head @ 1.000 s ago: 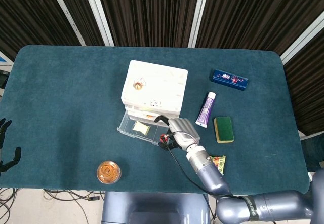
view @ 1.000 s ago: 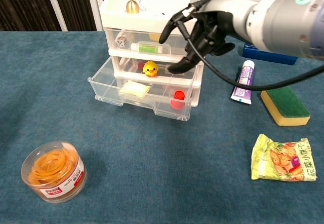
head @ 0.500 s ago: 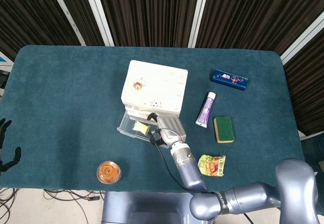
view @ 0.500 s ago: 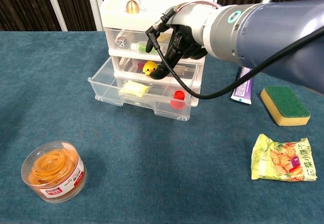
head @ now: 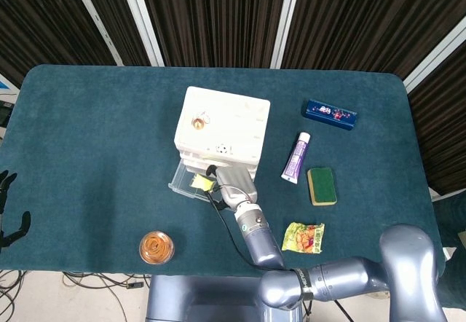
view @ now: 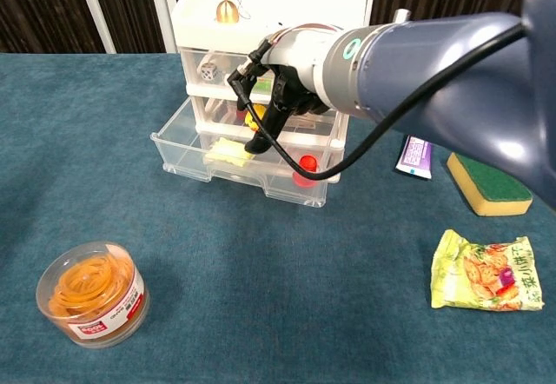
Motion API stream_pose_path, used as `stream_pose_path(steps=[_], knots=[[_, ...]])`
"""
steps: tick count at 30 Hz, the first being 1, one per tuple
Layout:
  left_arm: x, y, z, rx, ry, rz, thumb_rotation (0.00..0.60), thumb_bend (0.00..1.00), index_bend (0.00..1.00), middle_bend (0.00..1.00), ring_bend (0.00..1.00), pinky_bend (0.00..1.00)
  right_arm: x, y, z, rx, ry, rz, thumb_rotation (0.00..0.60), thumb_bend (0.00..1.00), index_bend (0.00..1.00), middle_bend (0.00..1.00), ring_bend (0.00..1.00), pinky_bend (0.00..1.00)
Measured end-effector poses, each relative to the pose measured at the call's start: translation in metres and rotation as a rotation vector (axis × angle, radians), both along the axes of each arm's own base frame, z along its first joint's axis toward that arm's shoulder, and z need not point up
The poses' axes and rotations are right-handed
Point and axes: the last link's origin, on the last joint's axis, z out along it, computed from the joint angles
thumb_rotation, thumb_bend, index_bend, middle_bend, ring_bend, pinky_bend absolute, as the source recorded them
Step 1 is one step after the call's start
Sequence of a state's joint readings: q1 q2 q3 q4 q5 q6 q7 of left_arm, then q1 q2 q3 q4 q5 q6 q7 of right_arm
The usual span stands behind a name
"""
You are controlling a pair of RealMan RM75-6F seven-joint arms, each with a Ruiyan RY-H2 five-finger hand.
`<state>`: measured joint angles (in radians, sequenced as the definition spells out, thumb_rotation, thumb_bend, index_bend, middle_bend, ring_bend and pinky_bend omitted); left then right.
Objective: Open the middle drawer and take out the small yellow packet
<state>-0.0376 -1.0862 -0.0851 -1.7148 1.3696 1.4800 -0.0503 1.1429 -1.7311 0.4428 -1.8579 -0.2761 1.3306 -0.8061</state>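
Yellow packet (view: 230, 151) lies flat, long axis sideways, in the open drawer (view: 187, 160); right hand (view: 280, 97) fingertips maybe touching it, grip unclear.

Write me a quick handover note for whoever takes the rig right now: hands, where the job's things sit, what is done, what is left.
Right hand: reaching into the open drawer, fingertips down at the small yellow packet; a grip cannot be confirmed.
Left hand: at the table's left edge, fingers apart, holding nothing.
Drawer unit: mid-table. The pulled-out drawer holds the packet at its left and something red at its right.
Done: drawer opened, hand brought to the packet.
Left: secure the packet, lift it clear of the drawer wall, and set it on the table.
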Motion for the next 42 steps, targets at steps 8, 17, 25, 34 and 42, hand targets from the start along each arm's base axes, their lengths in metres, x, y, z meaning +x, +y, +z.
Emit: stream_pose_path(steps=[8, 17, 25, 34, 42], knots=[[0.0, 0.0, 0.0, 0.0, 0.0, 0.001, 0.6, 0.46, 0.04, 0.03, 0.01, 0.0, 0.006, -0.004, -0.006, -0.01, 0.038, 0.017, 0.6, 0.26, 0.33, 1.0, 1.0, 1.0], [0.0, 0.0, 0.0, 0.003, -0.001, 0.004, 0.6, 0.46, 0.04, 0.03, 0.01, 0.0, 0.01, -0.01, -0.015, -0.011, 0.111, 0.043, 0.6, 0.23, 0.33, 1.0, 1.0, 1.0], [0.0, 0.0, 0.0, 0.003, -0.001, 0.005, 0.6, 0.46, 0.04, 0.03, 0.01, 0.0, 0.016, -0.013, -0.021, 0.003, 0.164, 0.043, 0.6, 0.23, 0.33, 1.0, 1.0, 1.0], [0.0, 0.0, 0.0, 0.003, -0.001, 0.007, 0.6, 0.46, 0.04, 0.03, 0.01, 0.0, 0.026, -0.019, -0.023, 0.014, 0.197, 0.049, 0.6, 0.2, 0.33, 1.0, 1.0, 1.0], [0.0, 0.0, 0.001, 0.003, -0.003, 0.007, 0.6, 0.46, 0.04, 0.03, 0.01, 0.0, 0.037, -0.027, -0.025, 0.04, 0.248, 0.055, 0.6, 0.13, 0.33, 1.0, 1.0, 1.0]])
